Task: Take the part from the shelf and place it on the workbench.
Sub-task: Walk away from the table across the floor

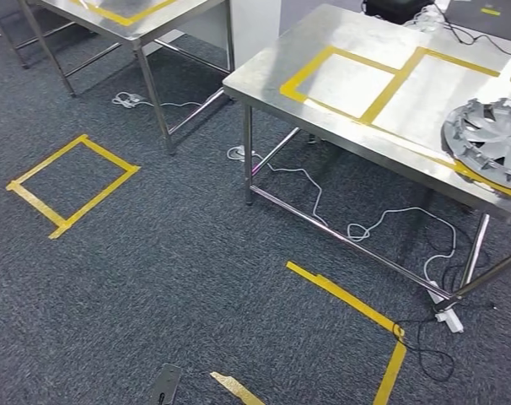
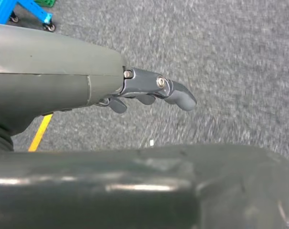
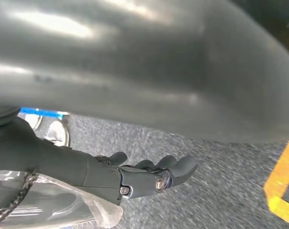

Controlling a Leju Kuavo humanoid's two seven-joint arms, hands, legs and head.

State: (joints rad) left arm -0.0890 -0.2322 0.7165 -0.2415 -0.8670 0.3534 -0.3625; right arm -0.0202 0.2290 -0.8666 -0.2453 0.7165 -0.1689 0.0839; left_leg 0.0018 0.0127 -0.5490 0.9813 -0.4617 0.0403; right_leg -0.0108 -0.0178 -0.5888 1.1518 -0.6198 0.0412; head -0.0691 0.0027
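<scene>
A silver wheel cover with angled spokes lies on the steel workbench at the right edge of the head view, over yellow tape lines. My left hand hangs over grey carpet with its fingers stretched out and nothing in it. My right hand also hangs above the carpet, fingers out and slightly apart, holding nothing.
A second steel table stands at the back left. Yellow tape squares mark the carpet, and another tape corner lies nearer. White cables and a power strip lie under the workbench. A blue wheeled frame stands on the floor.
</scene>
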